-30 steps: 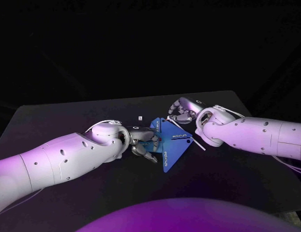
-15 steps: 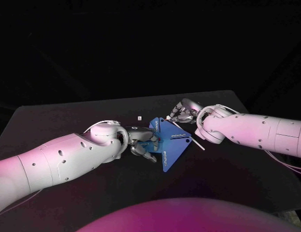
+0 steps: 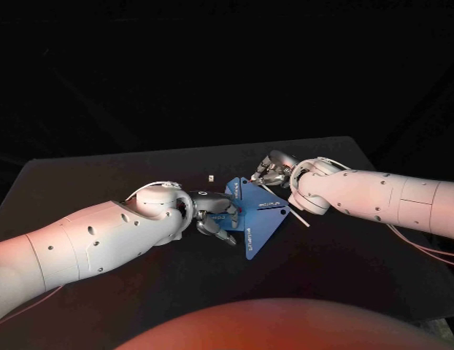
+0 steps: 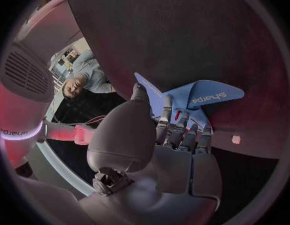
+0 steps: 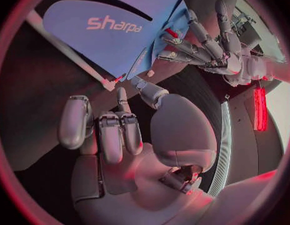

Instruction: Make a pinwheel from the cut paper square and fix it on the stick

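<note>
At the middle of the tabletop lies the blue paper, partly folded into pointed flaps, with the left robot hand at its left edge and the right robot hand just beyond its far corner. From the left wrist, the left robot hand grips the paper: its fingers lie close together along one face of a raised flap, and the thumb sits behind the flap's tip. A thin pale stick lies slanted along the paper's right side, running from the right robot hand's fingertips back past that arm's wrist. From the right wrist, the right robot hand is curled in, its thumb and one finger meeting on the near end of the stick, a light pinch as far as can be told, while the other fingers are folded toward the palm. A small white bit sits on the tabletop just beyond the left robot hand, apart from the paper
</note>
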Tool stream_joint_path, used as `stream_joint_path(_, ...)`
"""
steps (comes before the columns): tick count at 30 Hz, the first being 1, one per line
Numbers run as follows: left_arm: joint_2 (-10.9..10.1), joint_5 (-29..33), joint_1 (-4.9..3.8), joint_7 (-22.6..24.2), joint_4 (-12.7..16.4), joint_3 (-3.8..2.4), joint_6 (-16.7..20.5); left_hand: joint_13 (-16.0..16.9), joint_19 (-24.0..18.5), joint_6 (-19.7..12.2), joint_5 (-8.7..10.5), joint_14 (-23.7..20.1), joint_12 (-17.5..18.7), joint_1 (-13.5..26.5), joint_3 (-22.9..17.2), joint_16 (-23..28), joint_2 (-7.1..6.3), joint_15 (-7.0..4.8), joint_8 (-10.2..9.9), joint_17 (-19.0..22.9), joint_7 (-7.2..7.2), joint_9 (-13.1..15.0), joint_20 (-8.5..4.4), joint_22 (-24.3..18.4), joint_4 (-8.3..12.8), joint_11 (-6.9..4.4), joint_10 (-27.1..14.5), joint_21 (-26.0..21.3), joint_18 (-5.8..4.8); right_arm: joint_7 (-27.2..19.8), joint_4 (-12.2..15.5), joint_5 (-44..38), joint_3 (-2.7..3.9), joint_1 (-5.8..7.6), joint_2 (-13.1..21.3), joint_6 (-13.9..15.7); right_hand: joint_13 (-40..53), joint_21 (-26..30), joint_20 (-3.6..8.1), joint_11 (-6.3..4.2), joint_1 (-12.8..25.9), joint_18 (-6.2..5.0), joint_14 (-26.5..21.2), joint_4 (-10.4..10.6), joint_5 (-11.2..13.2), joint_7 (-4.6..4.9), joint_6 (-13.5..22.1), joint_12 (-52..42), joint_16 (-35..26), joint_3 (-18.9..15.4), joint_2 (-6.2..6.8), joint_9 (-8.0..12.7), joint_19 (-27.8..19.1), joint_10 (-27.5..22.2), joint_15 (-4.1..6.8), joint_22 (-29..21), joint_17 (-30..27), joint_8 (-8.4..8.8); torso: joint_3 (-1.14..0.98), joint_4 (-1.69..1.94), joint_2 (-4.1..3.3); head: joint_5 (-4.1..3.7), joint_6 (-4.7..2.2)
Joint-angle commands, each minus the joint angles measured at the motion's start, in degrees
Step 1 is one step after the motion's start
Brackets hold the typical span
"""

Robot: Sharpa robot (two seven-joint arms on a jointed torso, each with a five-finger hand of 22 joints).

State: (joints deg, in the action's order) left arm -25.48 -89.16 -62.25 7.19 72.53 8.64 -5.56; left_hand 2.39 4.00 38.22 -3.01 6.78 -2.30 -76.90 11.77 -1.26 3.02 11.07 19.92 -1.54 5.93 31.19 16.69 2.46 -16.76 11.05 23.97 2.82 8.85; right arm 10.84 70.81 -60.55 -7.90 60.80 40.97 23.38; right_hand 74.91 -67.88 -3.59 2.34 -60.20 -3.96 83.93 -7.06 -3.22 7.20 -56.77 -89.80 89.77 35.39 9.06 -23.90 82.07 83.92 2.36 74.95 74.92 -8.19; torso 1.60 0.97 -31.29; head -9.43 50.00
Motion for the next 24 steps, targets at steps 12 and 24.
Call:
stream_joint_path(12, -0.33, 0.05, 0.11, -0.53, 0.05, 0.10, -2.42, 0.01, -0.19, 0.68, 0.28, 0.11, -0.04, 0.03, 0.62, -0.07, 0.72, -0.35, -0.46, -0.06, -0.35, -0.33, -0.02, 0.06, 0.00, 0.21, 0.18, 0.20, 0.77, 3.80, -0.61, -1.99, -0.12, -0.94, -1.00, -4.86, 15.09, 0.21, -0.41, 0.11, 0.70, -0.74, 6.07, 1.12, 0.20, -0.16, -0.04, -0.20, 0.23, -2.22, 0.35, 0.03, 0.06, 6.08, -0.37, 3.75, 15.08, -0.05, -0.07, -0.09, 0.05, 0.24, 0.00)
stream_joint_path(24, -0.41, 0.05, 0.11, -0.81, 0.09, 0.10, -3.02, 0.00, -0.19, 0.85, 0.28, 0.11, -0.03, -0.02, 0.82, -0.06, 0.82, -0.30, -0.69, -0.06, -0.52, -0.58, -0.01, 0.06, 0.01, 0.39, 0.08, 0.20, 0.76, 4.60, -1.58, -2.10, -0.13, -1.02, -1.31, -4.56, 15.09, 0.38, -0.45, 0.13, 1.43, -0.75, 6.07, 2.39, 0.22, -0.11, 0.38, -0.20, 0.23, -3.82, 0.47, 0.26, 0.10, 6.08, -0.41, 3.73, 15.08, 0.29, -0.07, -0.09, 0.05, 0.26, 0.00)
